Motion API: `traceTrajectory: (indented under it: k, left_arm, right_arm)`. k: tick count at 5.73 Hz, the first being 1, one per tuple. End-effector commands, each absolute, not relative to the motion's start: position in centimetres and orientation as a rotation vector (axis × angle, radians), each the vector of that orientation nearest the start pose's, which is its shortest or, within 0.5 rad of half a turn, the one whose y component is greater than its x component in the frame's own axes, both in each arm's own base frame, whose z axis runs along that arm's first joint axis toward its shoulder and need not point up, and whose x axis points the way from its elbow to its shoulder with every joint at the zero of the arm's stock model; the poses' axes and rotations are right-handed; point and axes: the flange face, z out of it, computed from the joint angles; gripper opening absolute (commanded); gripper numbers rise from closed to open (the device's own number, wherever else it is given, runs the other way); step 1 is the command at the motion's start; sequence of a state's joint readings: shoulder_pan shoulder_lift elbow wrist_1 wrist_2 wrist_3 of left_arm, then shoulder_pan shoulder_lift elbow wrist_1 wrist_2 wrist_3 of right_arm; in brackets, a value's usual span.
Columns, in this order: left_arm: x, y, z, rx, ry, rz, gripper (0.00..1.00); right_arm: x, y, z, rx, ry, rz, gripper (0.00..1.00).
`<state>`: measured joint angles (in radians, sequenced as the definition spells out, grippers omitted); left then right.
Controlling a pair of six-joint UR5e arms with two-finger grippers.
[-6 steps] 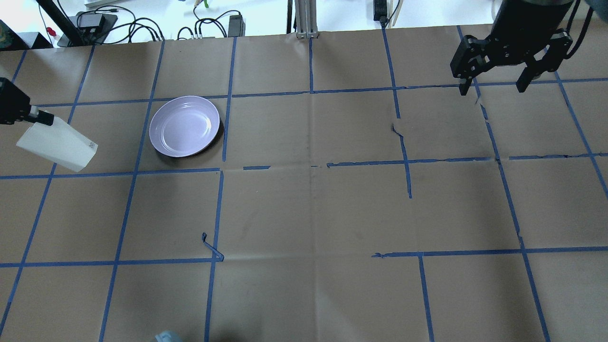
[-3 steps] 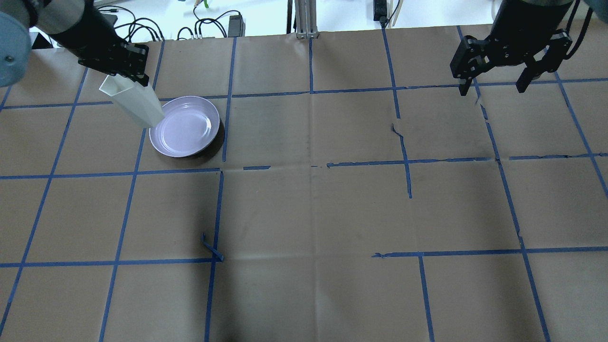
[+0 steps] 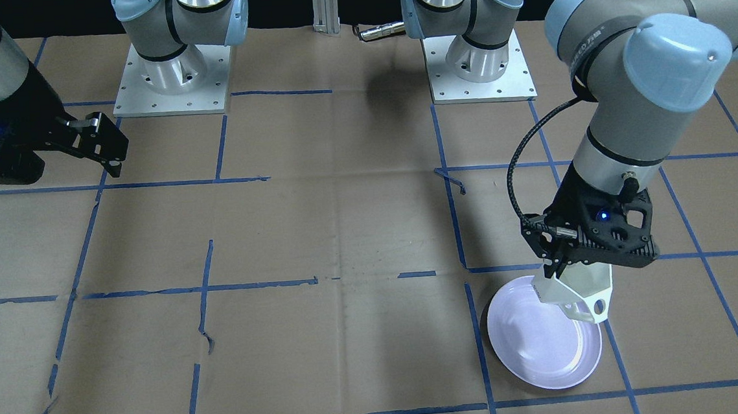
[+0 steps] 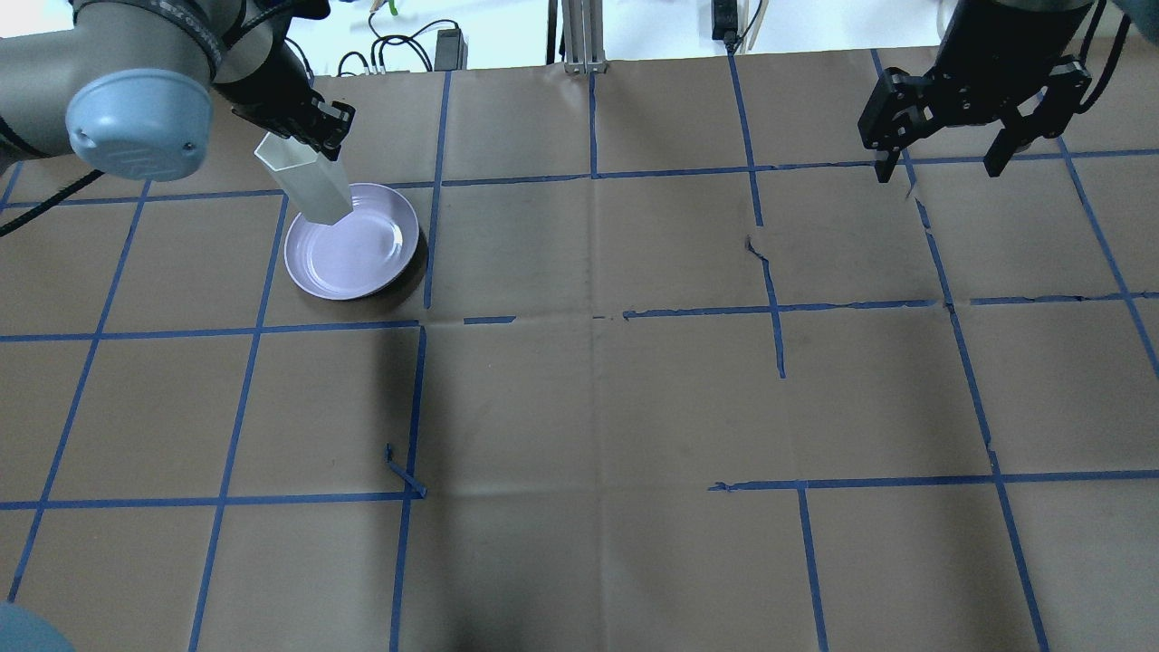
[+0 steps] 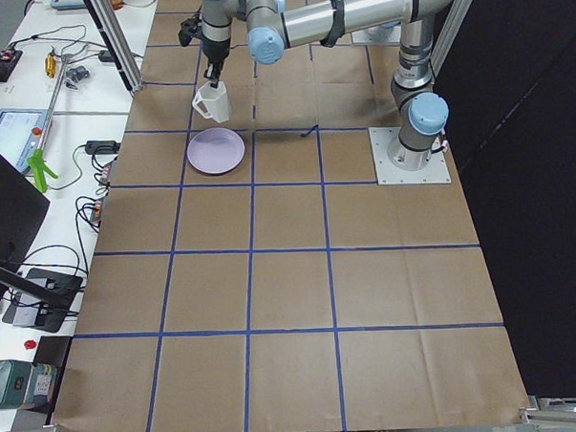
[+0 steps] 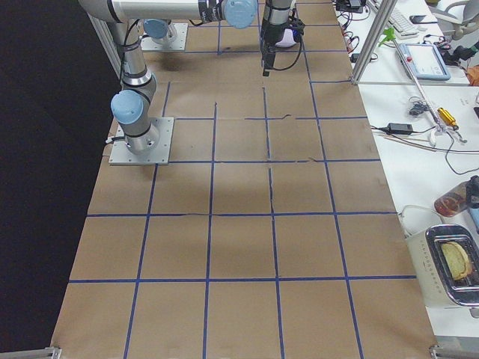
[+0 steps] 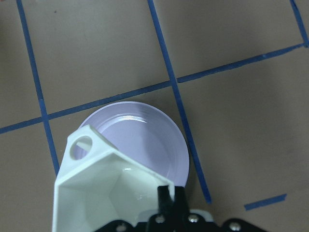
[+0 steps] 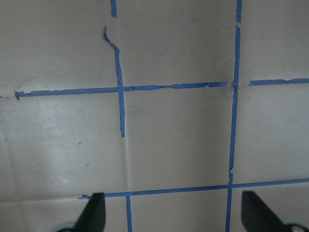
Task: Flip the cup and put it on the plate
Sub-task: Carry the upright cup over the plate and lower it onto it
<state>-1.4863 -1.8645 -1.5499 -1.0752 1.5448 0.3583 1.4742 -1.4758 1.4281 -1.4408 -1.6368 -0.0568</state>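
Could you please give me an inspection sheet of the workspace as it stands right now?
Surface: brown paper table with a blue tape grid, torn in places.
Job's things: cup mouth up, held over the edge of the plate; contact unclear.
Clutter: nothing seen on the table.
Hands: left hand shut on the cup's rim; right hand open, empty.
Cables: one cable runs to the left hand; loose cables beyond the far edge.
Surroundings: side bench with a tablet.
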Motion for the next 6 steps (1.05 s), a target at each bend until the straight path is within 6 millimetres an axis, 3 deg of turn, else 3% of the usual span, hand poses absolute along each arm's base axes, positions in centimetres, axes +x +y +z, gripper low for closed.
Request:
traceTrajectory:
  k: [1, 3, 5, 6]
  left_arm:
    - [-8.0, -65.0, 33.5, 0.501, 3.037, -0.307, 0.00]
    - [-7.6, -67.1, 28.4, 0.506, 3.026, -0.334, 0.00]
    - [-7.1, -65.9, 26.3, 0.524, 3.035, -0.269, 0.00]
    - [-6.8, -65.7, 26.4, 0.529, 3.007, -0.237, 0.19]
  right_arm:
    - [7.6, -53.3, 49.7, 0.059, 3.197, 0.140, 1.00]
    - [7.6, -53.3, 49.7, 0.059, 3.198, 0.138, 1.00]
    - [7.6, -53.3, 49.7, 0.059, 3.198, 0.138, 1.00]
    - [7.6, -53.3, 49.7, 0.059, 3.197, 0.140, 1.00]
